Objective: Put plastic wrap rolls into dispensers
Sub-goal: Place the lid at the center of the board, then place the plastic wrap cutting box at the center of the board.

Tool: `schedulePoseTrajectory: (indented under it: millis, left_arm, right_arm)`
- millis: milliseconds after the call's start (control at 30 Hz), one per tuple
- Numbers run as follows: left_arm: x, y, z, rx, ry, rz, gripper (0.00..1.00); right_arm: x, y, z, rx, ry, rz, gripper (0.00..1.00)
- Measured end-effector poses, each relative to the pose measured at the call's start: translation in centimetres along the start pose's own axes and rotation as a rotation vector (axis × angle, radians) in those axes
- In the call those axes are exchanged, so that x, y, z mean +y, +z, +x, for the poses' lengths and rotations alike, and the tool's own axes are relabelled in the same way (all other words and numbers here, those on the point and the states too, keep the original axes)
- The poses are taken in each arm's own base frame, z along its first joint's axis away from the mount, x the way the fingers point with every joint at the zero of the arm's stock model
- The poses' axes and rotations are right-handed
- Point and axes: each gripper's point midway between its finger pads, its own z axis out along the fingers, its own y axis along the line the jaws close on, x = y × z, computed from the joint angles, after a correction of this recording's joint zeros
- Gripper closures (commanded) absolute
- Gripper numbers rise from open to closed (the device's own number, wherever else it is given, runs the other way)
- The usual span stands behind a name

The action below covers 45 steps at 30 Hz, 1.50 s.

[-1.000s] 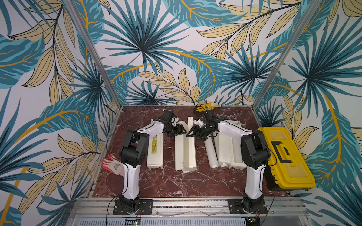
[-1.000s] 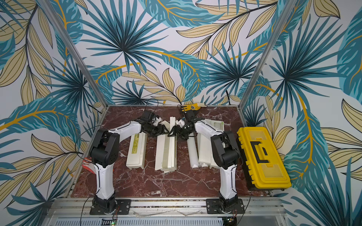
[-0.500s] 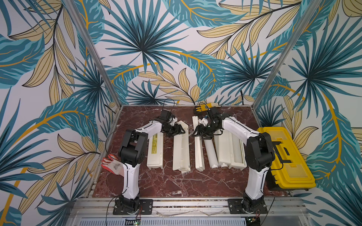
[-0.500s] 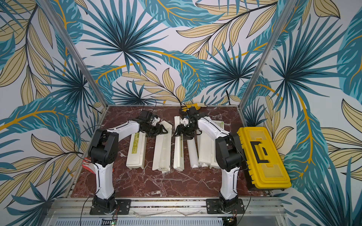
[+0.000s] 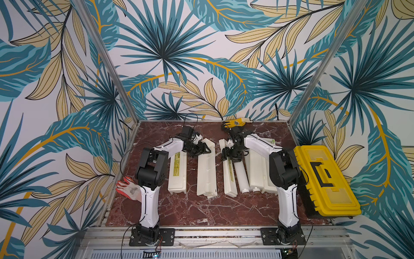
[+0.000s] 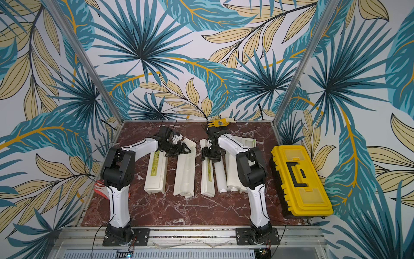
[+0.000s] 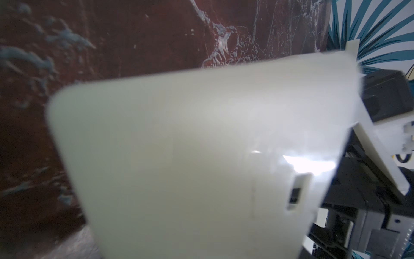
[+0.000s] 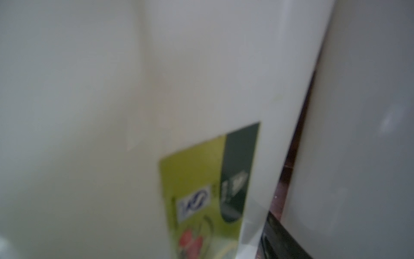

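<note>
At the desk's (image 5: 201, 213) far middle, left tool (image 5: 205, 149) pinches the base (image 5: 207, 175), right tool (image 5: 230, 154) the lid (image 5: 229, 179); hold both level, part them gently, leaving room for the roll (image 5: 242, 177).

Both arms are shown folded at their black elbows and stretched toward the far middle of the workspace in both top views. The left arm (image 5: 169, 146) is raised from its base and extended to its right, with the left gripper (image 5: 202, 148) turned inward. The right arm (image 5: 257, 143) is mirrored, its wrist bent down and the right gripper (image 5: 230, 154) lowered. The grippers are set near each other but apart. How the jaws stand cannot be made out.
</note>
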Motion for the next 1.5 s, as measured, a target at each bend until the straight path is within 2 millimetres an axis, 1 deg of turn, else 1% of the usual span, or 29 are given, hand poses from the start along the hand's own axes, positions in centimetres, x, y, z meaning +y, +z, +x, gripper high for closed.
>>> schedulePoseTrajectory:
  millis: [33, 67, 100, 267, 400, 467, 533, 600, 667, 733, 867, 933, 1000, 1100, 1167, 1367, 1433, 1500]
  left_arm:
    - [0.0, 0.0, 0.0, 0.003, -0.002, 0.004, 0.30]
    - [0.0, 0.0, 0.0, 0.005, -0.003, 0.008, 0.30]
    - [0.0, 0.0, 0.0, 0.007, -0.003, 0.012, 0.29]
    - [0.0, 0.0, 0.1, 0.020, -0.009, 0.028, 0.29]
    - [-0.1, 0.0, 0.1, 0.026, -0.006, 0.039, 0.25]
    - [-0.1, 0.1, 0.1, 0.028, -0.006, 0.043, 0.20]
    - [-0.1, 0.2, 0.1, 0.032, -0.010, 0.044, 0.13]
    - [0.0, 0.3, 0.1, 0.035, -0.014, 0.046, 0.09]
    - [0.0, 0.3, 0.2, 0.036, -0.017, 0.044, 0.08]
    - [0.1, 0.3, 0.1, 0.035, -0.021, 0.041, 0.07]
    - [0.2, 0.3, 0.1, 0.034, -0.028, 0.036, 0.08]
    - [0.3, 0.3, 0.1, 0.034, -0.030, 0.035, 0.10]
    - [0.3, 0.3, 0.1, 0.034, -0.030, 0.037, 0.12]
    - [0.3, 0.3, 0.2, 0.039, -0.034, 0.044, 0.14]
    - [0.2, 0.4, 0.2, 0.041, -0.035, 0.050, 0.15]
    - [0.3, 0.4, 0.1, 0.044, -0.040, 0.063, 0.15]
    - [0.3, 0.3, 0.1, 0.045, -0.041, 0.065, 0.14]
    - [0.4, 0.3, 0.1, 0.044, -0.042, 0.065, 0.12]
  right_arm:
    - [0.0, -0.1, -0.1, -0.007, -0.004, 0.008, 0.18]
    - [0.1, -0.1, -0.2, -0.012, -0.008, 0.013, 0.02]
    - [0.2, -0.1, -0.2, -0.014, -0.010, 0.015, 0.01]
    - [0.1, 0.0, -0.3, -0.025, -0.021, 0.039, 0.01]
    - [0.2, -0.4, -0.3, -0.036, -0.025, 0.042, 0.01]
    - [0.5, -1.1, -0.1, -0.051, -0.025, 0.034, 0.01]
    - [0.8, -2.3, 0.0, -0.079, -0.028, 0.018, 0.01]
    - [1.6, -3.5, 0.1, -0.110, -0.033, -0.020, 0.01]
    - [2.7, -4.3, 0.2, -0.132, -0.042, -0.076, 0.04]
    - [4.0, -4.4, 0.4, -0.140, -0.051, -0.135, 0.10]
    - [6.2, -2.6, 1.6, -0.108, -0.077, -0.206, 0.18]
    - [7.4, -1.6, 2.1, -0.091, -0.087, -0.234, 0.25]
    - [8.2, -0.6, 2.2, -0.084, -0.093, -0.253, 0.30]
    - [8.5, 0.5, 2.0, -0.082, -0.085, -0.266, 0.39]
    - [8.7, 0.7, 1.6, -0.093, -0.084, -0.275, 0.43]
    - [8.7, 1.8, 1.1, -0.100, -0.078, -0.280, 0.63]
    - [8.6, 2.5, 1.1, -0.092, -0.075, -0.277, 0.70]
    - [8.4, 3.2, 1.3, -0.081, -0.076, -0.271, 0.82]
